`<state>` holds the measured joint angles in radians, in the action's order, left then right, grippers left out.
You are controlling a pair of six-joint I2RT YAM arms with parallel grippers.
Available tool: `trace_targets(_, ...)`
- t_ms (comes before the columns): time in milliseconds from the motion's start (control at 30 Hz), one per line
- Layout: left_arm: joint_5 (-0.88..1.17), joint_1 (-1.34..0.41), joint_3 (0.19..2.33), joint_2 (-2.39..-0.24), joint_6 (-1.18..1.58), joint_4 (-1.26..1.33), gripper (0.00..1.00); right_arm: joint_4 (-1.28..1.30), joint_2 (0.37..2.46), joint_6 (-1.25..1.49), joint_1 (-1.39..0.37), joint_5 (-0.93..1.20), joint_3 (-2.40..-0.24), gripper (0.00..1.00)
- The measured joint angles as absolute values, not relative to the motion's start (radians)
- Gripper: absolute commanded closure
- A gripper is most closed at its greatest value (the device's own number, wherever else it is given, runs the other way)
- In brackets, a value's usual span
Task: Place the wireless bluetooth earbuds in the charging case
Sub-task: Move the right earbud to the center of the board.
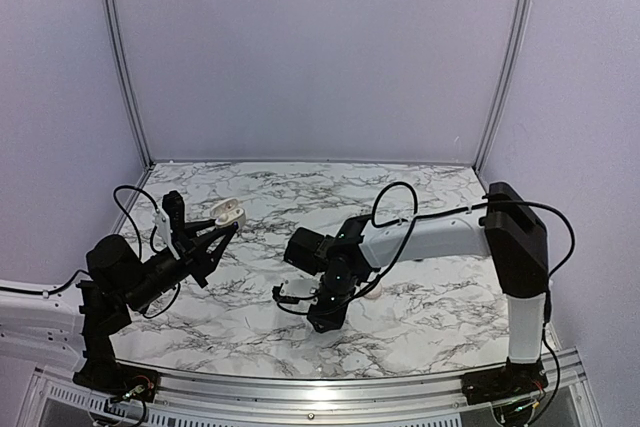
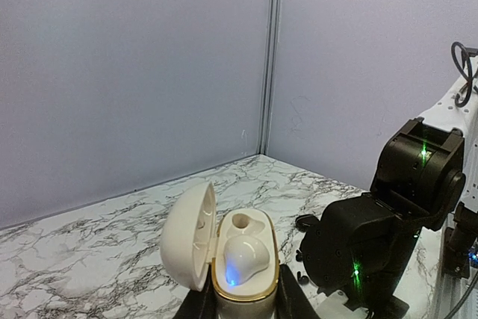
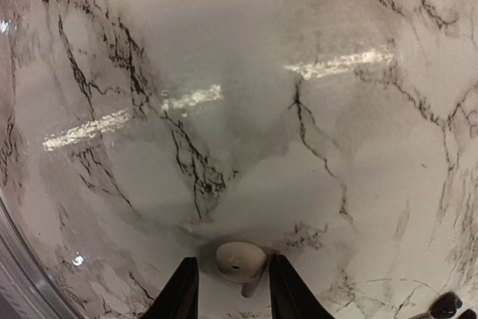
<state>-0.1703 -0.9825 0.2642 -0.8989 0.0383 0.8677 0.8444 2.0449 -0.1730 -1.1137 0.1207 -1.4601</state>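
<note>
My left gripper [image 2: 245, 298] is shut on the base of a white charging case [image 2: 243, 289] and holds it up above the table's left side [image 1: 230, 213]. The lid [image 2: 187, 233] hangs open to the left. One white earbud [image 2: 245, 258] sits in the case with a blue light glowing; the socket [image 2: 243, 222] behind it is empty. My right gripper [image 3: 232, 263] points down at the marble table [image 3: 246, 110], open. A second white earbud [image 3: 240, 259] lies on the table between its fingers, with a gap on each side.
A small black piece [image 3: 446, 305] lies on the table to the right of the right gripper. In the left wrist view, the right arm's black wrist [image 2: 358, 244] stands close beside the case. Grey walls [image 1: 310, 47] close in the table's back and sides.
</note>
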Motion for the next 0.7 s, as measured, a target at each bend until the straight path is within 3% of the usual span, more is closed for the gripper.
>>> trace_targets(700,-0.178,-0.980,0.259,-0.880,0.038,0.846,1.00,1.015,2.144,-0.173,-1.143,0.065,-1.626,0.65)
